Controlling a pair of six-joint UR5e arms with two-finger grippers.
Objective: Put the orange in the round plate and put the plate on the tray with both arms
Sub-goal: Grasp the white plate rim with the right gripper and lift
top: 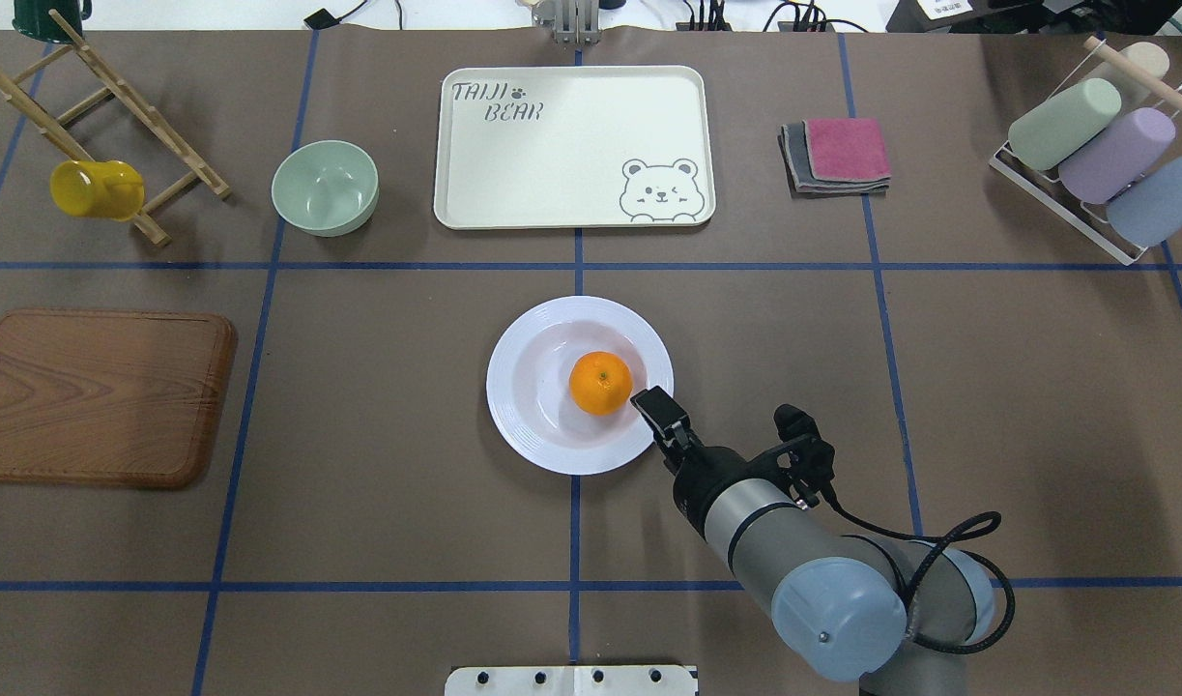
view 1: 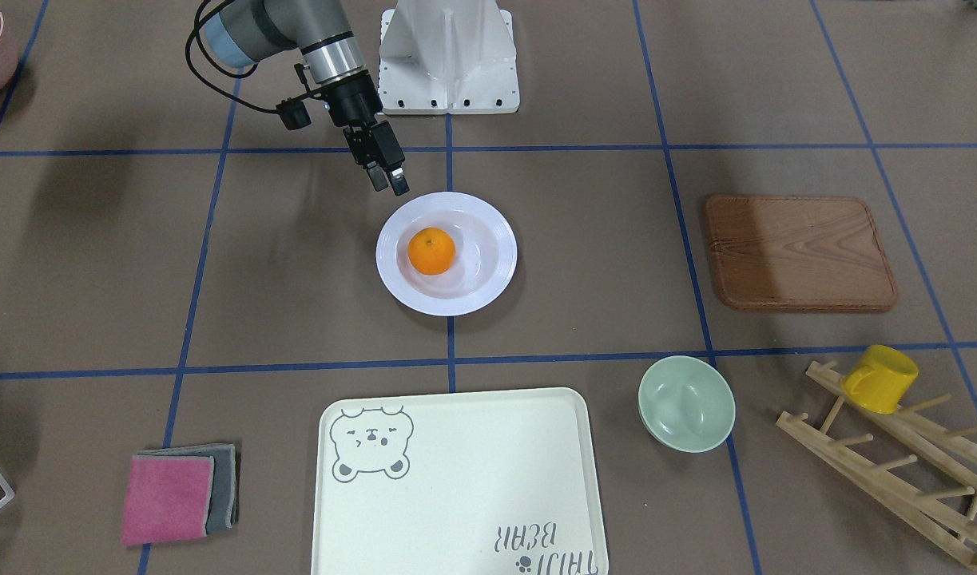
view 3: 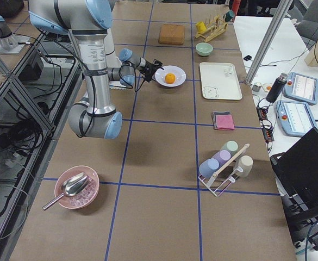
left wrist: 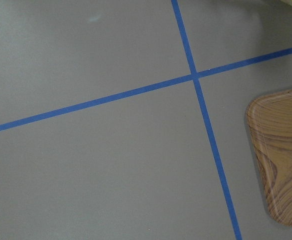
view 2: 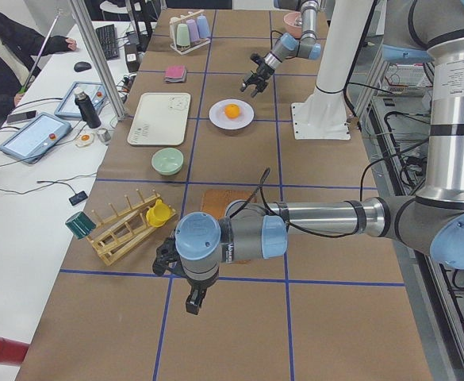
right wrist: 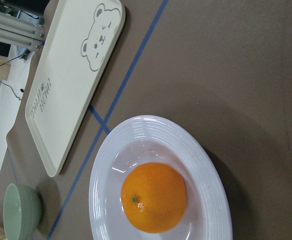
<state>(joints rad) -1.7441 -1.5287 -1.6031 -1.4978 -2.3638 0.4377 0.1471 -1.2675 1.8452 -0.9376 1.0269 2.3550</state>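
Observation:
The orange point(top: 600, 383) lies free in the round plate point(top: 528, 425) at the middle of the table, and shows close up as orange point(right wrist: 154, 197) on plate point(right wrist: 210, 180) in the right wrist view. My right gripper point(view 1: 388, 179) hangs just above the plate's rim on the robot's side, open with a wide gap and nothing between its fingers. The cream bear tray point(top: 571, 145) lies bare beyond the plate. My left gripper point(view 2: 193, 303) hovers high over bare table near the wooden board point(left wrist: 280, 160), far from the plate. Whether it is open or shut I cannot tell.
A pale-green bowl point(top: 325, 187) sits left of the tray. A wooden rack with a yellow mug point(top: 93, 188) stands at the far left, and folded cloths point(top: 837, 155) and a cup rack point(top: 1103, 155) at the far right. A person point(view 2: 9, 55) sits across the table.

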